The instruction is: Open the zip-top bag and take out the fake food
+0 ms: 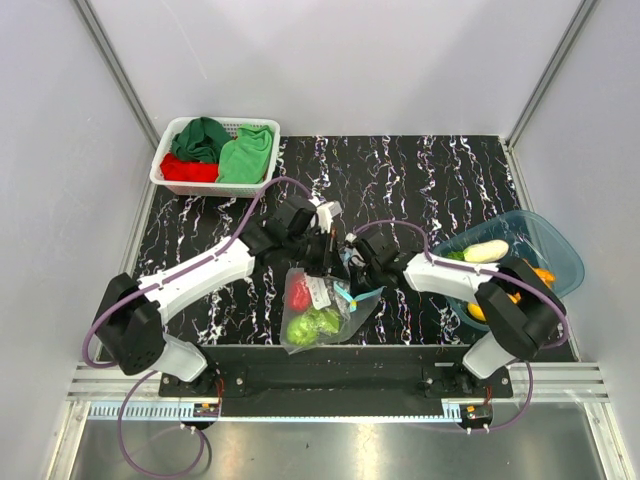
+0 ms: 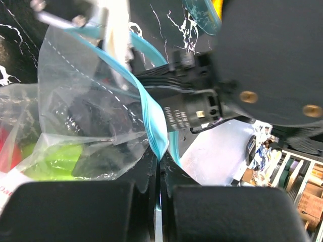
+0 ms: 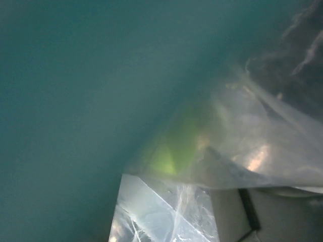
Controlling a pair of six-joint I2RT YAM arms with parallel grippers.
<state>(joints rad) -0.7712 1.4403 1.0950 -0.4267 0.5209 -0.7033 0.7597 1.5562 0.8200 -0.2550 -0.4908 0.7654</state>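
Bag [image 1: 322,312] with food [image 1: 312,324] inside, lying at near table [image 1: 400,180] edge between grippers, pinched at blue zip strip [image 2: 151,118] by closed left gripper [image 2: 159,169], likely to anchor one lip; right gripper [image 1: 366,268] at mouth, opening impossible to tell.

- Your worktop [image 1: 420,180] is black with white veining.
- A white basket [image 1: 205,188] sits at its far left corner.
- A teal tub [image 1: 552,240] sits at its right edge.
- The bag [image 1: 318,318] is at the near edge, centre.
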